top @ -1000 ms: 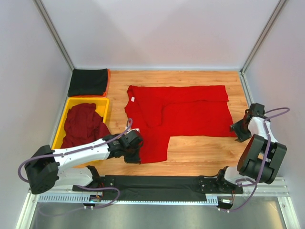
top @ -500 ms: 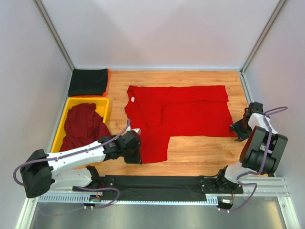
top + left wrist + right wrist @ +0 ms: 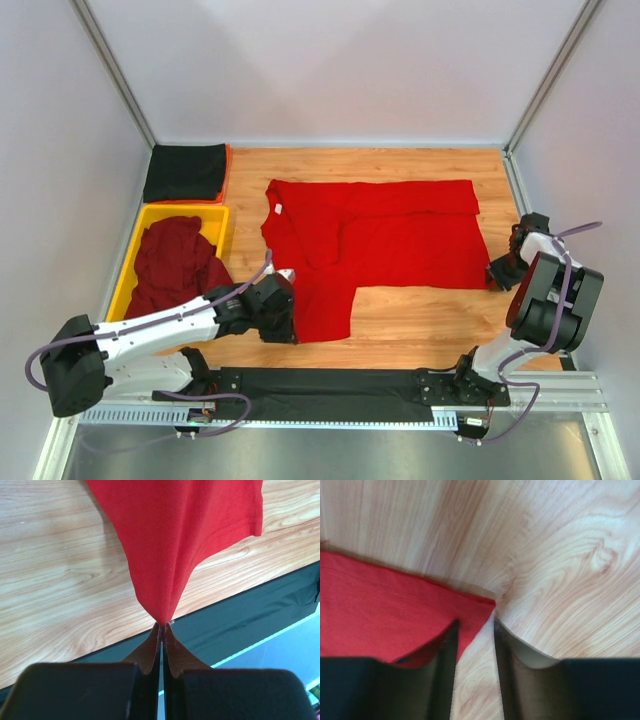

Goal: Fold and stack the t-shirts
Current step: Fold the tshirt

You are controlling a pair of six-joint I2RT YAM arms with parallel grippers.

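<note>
A bright red t-shirt [image 3: 380, 240] lies spread on the wooden table, partly folded, with its white neck label at the left. My left gripper [image 3: 283, 320] [image 3: 162, 627] is shut on the near left corner of the red t-shirt [image 3: 170, 540], which is pulled up into a point. My right gripper [image 3: 497, 275] [image 3: 475, 625] is low at the shirt's near right corner. Its jaws stand open, and the corner of the red t-shirt [image 3: 380, 615] lies between them. A dark maroon t-shirt [image 3: 175, 262] is bunched in the yellow tray [image 3: 215, 212]. A black t-shirt [image 3: 186, 172] lies folded at the back left.
The yellow tray sits along the left wall, with the black shirt on an orange base behind it. A black mat [image 3: 330, 385] runs along the near table edge between the arm bases. Grey walls close in the left, right and back sides.
My right gripper has edged in over the red shirt's near right corner. My left arm has shifted a little to the left, still gripping the shirt's corner.
</note>
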